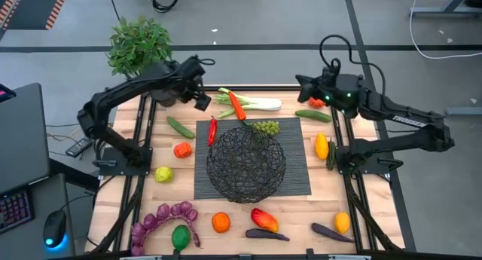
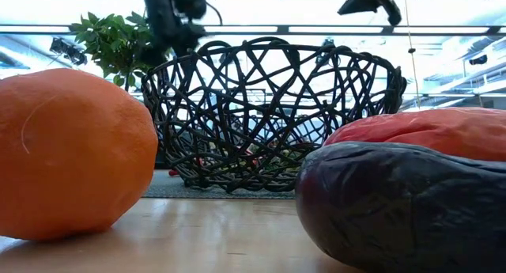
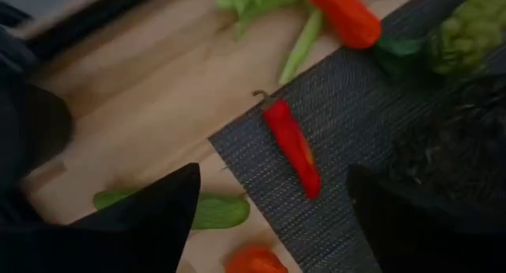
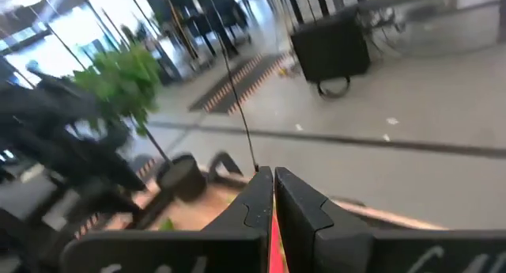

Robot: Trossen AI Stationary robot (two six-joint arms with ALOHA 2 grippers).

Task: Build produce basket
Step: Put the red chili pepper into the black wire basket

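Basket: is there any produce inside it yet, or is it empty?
Empty. From above, the basket shows only mat through its wire; the red pepper and grapes lie outside.

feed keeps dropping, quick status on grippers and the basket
Left gripper open, empty, above small red chili on the mat. Right gripper shut at far right of table. Basket mid-mat, looks empty; produce scattered around. Nothing blocking the chili.

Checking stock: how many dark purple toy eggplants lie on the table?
2: one dark purple eggplant at the front edge, centre; the other eggplant nearer the right arm's side.
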